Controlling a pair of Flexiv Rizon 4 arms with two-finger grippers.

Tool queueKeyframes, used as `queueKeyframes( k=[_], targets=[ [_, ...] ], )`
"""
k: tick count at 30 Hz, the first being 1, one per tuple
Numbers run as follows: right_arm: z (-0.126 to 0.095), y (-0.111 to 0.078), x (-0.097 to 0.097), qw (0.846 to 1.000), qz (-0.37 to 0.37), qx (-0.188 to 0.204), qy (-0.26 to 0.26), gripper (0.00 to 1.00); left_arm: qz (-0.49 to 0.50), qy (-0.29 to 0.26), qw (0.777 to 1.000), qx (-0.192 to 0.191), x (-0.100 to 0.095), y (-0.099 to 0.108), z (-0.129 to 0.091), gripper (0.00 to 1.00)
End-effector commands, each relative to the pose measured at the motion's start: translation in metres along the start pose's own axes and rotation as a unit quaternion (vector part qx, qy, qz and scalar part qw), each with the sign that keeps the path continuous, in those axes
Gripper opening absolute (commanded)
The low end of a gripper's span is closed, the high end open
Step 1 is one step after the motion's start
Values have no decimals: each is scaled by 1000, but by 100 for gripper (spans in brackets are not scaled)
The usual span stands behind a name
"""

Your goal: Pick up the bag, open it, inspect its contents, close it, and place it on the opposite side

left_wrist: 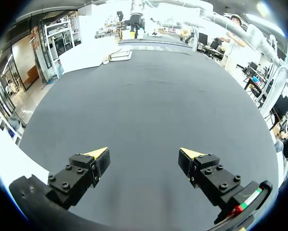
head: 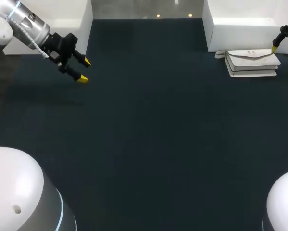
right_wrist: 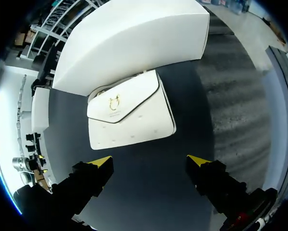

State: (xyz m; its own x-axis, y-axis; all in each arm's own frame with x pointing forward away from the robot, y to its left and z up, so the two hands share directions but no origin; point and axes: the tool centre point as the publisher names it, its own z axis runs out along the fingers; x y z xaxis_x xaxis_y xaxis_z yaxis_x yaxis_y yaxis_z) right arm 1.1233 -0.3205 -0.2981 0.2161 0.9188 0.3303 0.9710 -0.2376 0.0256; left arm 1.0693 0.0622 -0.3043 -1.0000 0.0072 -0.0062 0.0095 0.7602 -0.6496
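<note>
A white handbag point(head: 252, 62) with a flap and a small gold clasp lies flat at the table's far right, against a white block. In the right wrist view the bag point(right_wrist: 131, 111) sits just ahead of my right gripper point(right_wrist: 149, 161), which hangs open above it with nothing between its fingers. In the head view the right gripper's black fingers and yellow tips point(head: 284, 53) show at the right edge, over the bag's right end. My left gripper point(head: 83, 70) is open and empty above the far left of the table, far from the bag point(left_wrist: 119, 54), which looks small across the table.
A white block point(head: 249, 24) stands behind the bag at the back right, and another white block point(head: 62, 19) at the back left. The dark table top point(head: 144, 134) stretches between the arms. The robot's white base shows at both near corners.
</note>
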Motion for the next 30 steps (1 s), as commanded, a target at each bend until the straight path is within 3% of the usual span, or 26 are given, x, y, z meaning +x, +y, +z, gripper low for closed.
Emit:
queueKeyframes(
  k=[1,11,30],
  targets=[
    [14,19,-14,1000,4,18,21,100,0,6,1000,2,-4,1,0,100],
    [31,40,-21,999,-2,5,53,100,0,6,1000,2,-4,1,0,100],
    [53,61,-20,996,0,14,93,99,0,6,1000,2,-4,1,0,100]
  ],
)
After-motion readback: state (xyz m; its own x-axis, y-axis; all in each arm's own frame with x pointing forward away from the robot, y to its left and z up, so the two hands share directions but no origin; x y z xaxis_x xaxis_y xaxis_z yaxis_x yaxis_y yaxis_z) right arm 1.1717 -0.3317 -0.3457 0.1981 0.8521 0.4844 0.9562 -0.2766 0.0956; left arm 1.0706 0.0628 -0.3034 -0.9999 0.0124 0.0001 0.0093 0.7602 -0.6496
